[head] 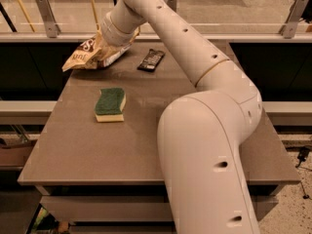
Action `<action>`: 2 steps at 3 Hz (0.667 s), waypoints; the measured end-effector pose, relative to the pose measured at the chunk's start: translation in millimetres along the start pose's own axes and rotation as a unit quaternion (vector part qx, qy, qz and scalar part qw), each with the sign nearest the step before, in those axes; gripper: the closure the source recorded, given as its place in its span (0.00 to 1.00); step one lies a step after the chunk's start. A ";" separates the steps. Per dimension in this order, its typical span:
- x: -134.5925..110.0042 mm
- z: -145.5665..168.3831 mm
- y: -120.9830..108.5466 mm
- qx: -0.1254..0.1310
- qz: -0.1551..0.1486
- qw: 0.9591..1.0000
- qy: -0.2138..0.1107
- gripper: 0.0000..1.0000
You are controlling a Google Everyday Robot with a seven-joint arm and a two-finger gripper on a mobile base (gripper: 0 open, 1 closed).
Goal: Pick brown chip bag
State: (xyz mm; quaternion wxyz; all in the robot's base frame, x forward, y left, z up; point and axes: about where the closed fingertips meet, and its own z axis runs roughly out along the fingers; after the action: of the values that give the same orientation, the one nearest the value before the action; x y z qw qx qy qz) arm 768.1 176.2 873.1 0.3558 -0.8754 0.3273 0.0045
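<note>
The brown chip bag (87, 55) is a wrinkly tan and dark brown foil bag with white lettering, at the table's far left corner. My gripper (108, 47) is at the bag's right end and shut on it. The bag rests on the table under the gripper, with its left tip drooping past the table's left edge. The arm's wrist covers most of the fingers.
A green-and-yellow sponge (110, 104) lies on the grey table (73, 150) left of the middle. A small dark candy bar wrapper (150, 60) lies near the far edge. My arm's large white base fills the right front. A railing with posts (44, 14) runs behind the table.
</note>
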 end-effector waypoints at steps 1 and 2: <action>-0.9 4.1 1.0 -0.002 0.000 1.000 -0.002 1.00; -0.9 4.3 1.0 -0.002 0.000 1.000 -0.002 1.00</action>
State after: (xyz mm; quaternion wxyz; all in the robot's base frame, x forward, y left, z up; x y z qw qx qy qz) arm 767.8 178.8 869.5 0.3543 -0.8762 0.3266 0.0070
